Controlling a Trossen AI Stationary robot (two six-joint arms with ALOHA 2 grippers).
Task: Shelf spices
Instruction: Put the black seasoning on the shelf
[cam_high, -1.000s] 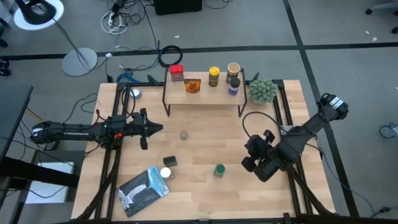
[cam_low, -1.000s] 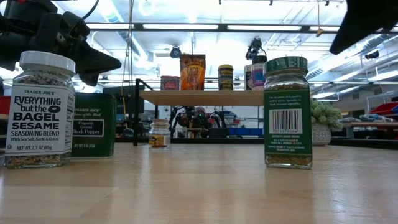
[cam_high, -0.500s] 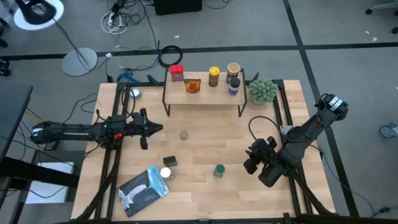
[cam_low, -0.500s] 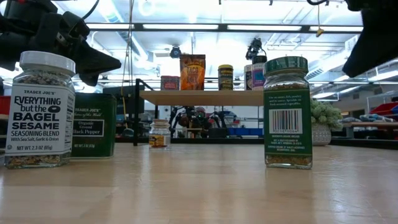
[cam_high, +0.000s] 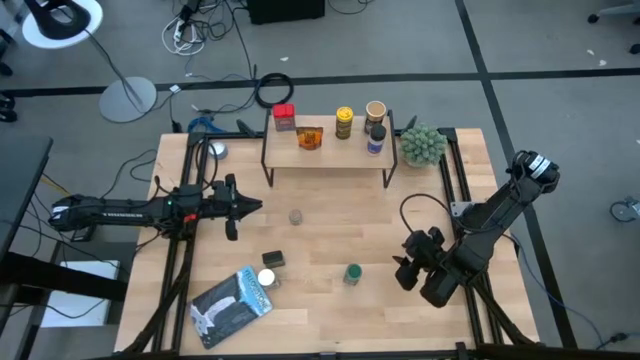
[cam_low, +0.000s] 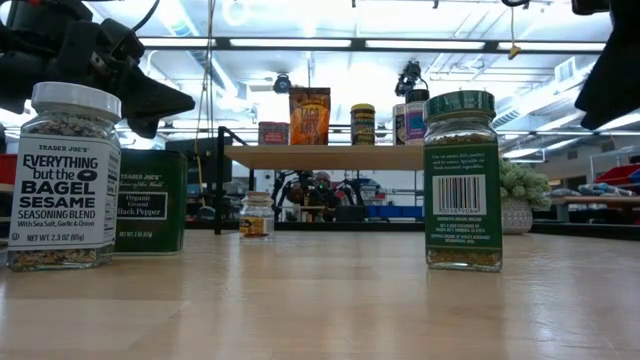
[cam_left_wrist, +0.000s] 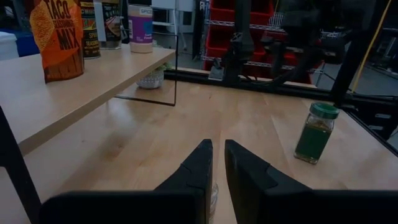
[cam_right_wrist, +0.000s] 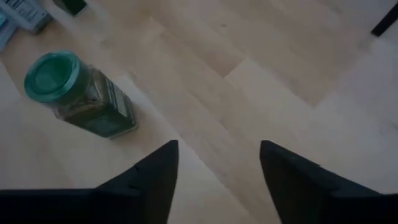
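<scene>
Right claw hovers with fingers apart, just beside green-lidded spice jar, not touching it. Left claw, fingers nearly together, waits near small jar on desk.

1. This is a robotics lab or research workshop, not a home kitchen.
2. The light-wood tabletop sits in a black metal frame on a bare grey floor marked with dark tape lines.
3. Loose cables trail over the floor at 11 o'clock from the tabletop, beside a round lamp-stand base.
4. The low view shows long ceiling strip lights and exposed pipes overhead.
5. Red storage racking stands behind the tabletop in the left wrist view.
6. Two dark robot arms are mounted at 9 and 2 o'clock.
</scene>
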